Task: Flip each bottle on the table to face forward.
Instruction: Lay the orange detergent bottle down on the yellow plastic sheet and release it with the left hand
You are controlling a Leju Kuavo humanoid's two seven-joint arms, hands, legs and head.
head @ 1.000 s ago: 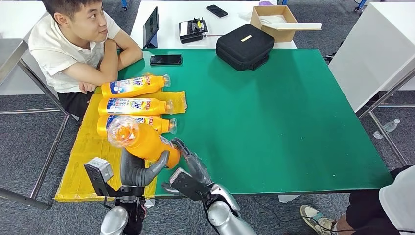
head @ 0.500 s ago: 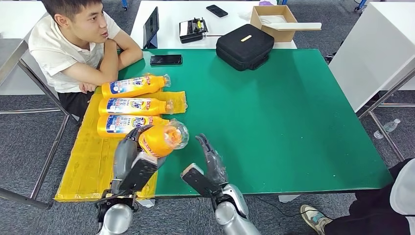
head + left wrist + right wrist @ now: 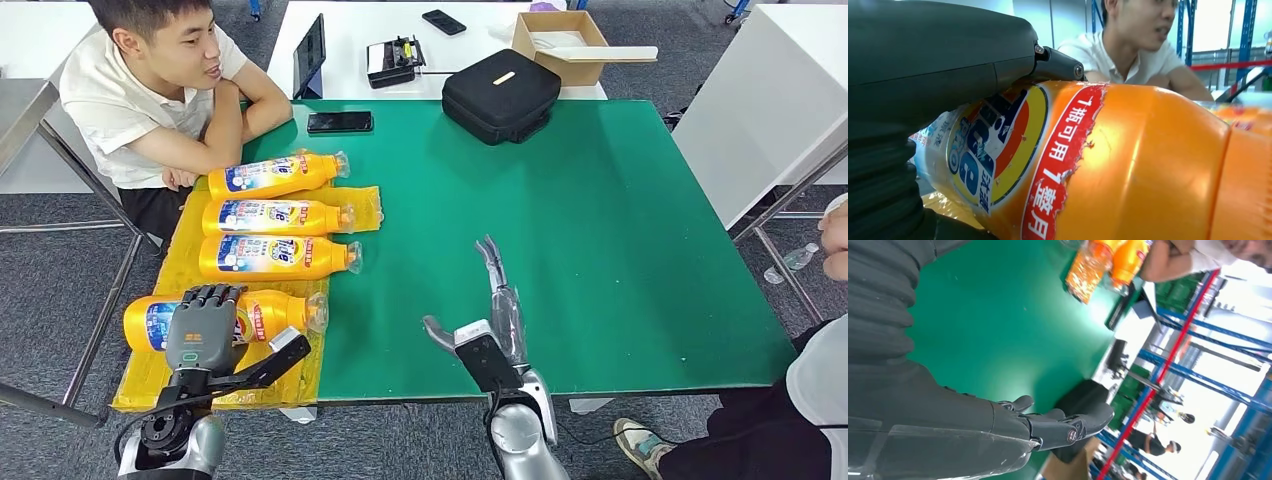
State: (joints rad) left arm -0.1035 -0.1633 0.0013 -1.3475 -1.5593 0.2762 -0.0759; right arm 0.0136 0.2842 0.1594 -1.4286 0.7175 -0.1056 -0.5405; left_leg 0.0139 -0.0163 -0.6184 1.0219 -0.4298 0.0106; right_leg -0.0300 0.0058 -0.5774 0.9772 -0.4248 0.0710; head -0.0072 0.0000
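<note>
Head view put your left hand (image 3: 205,322) with its fingers (image 3: 212,296) draped over the nearest bottle (image 3: 262,314), which lay sideways on the yellow sheet (image 3: 172,378) at the counter (image 3: 600,250) edge, cap pointing right. Your right hand (image 3: 500,315) hung flat, holding nothing, well apart over bare green.

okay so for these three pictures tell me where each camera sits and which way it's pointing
Head view: high on the body, looking down at the green table; both arms show.
Left wrist view: behind the left hand, close on the nearest bottle.
Right wrist view: behind the right hand, looking across the table.
All three show the seated person.
</note>
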